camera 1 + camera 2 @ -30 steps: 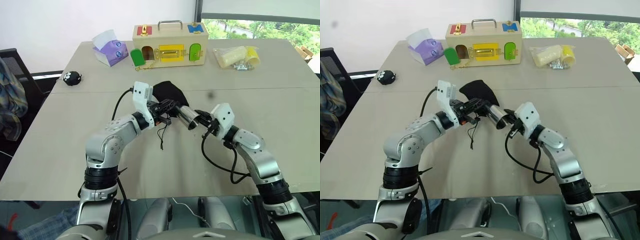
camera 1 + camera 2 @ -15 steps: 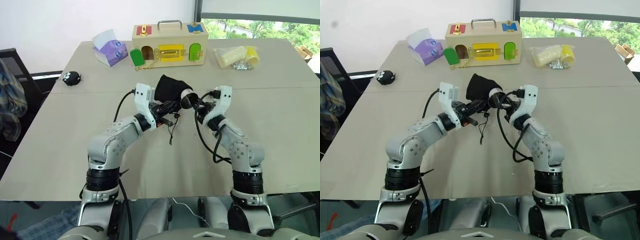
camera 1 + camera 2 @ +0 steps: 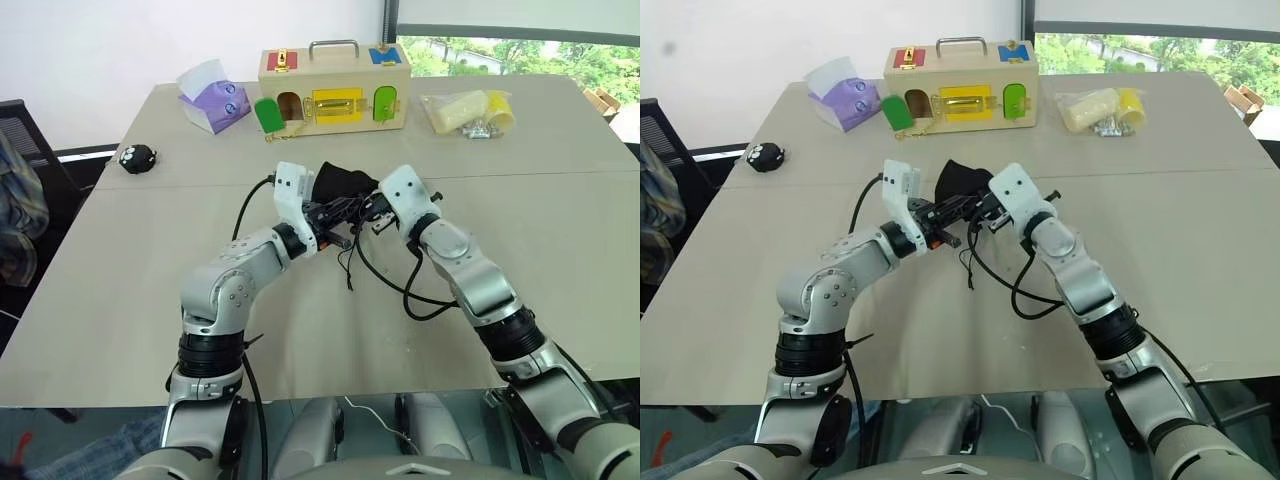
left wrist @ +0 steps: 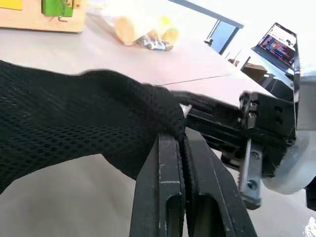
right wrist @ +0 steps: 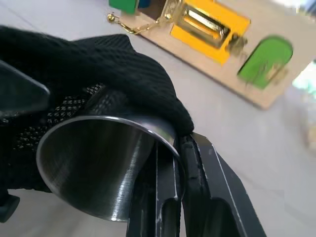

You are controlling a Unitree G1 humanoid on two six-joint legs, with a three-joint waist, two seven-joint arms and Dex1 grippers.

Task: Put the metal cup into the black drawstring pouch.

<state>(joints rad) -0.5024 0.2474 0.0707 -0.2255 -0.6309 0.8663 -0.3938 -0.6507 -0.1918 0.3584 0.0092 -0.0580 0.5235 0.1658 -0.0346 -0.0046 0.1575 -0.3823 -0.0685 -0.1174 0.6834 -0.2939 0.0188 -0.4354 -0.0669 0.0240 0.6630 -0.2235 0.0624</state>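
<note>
The black drawstring pouch (image 3: 340,183) hangs above the table's middle, and my left gripper (image 3: 343,213) is shut on its mouth edge (image 4: 170,116). Its cord (image 3: 347,265) dangles below. My right gripper (image 3: 368,206) comes in from the right and is shut on the rim of the metal cup (image 5: 94,163). In the right wrist view the cup's open mouth faces the camera, and the mesh fabric (image 5: 113,69) wraps over its far end. From the head views the cup is hidden behind the hands and the pouch. The two grippers sit close together at the pouch's mouth.
At the table's far edge stand a wooden latch box (image 3: 333,90), a purple tissue box (image 3: 215,100) and a clear bag of yellow items (image 3: 470,112). A small round black toy (image 3: 137,157) lies far left. A dark chair (image 3: 20,190) stands beside the table's left edge.
My right gripper has carried the cup up and left to the pouch's mouth and rolled over. The cup, which showed beside the pouch before, now sits under its fabric. The left gripper held still.
</note>
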